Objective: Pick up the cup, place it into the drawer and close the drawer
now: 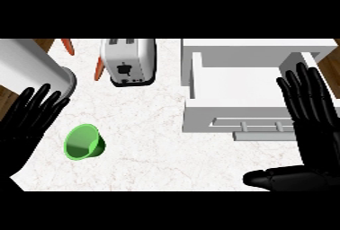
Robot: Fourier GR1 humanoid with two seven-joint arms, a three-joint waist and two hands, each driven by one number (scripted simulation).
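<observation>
Where the white, veined counter (166, 152) spreads, an open white drawer (232, 85) sits right and a toaster (129, 60) at the back. Green cup (84, 142), tipped with mouth showing, lies left near the open left hand (26, 117); right hand (317, 134), fingers straight, overlaps the drawer.

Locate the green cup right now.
Head view: the green cup lies tipped on the counter's left side, just right of the left hand, below-left of the toaster and left of the open drawer.
</observation>
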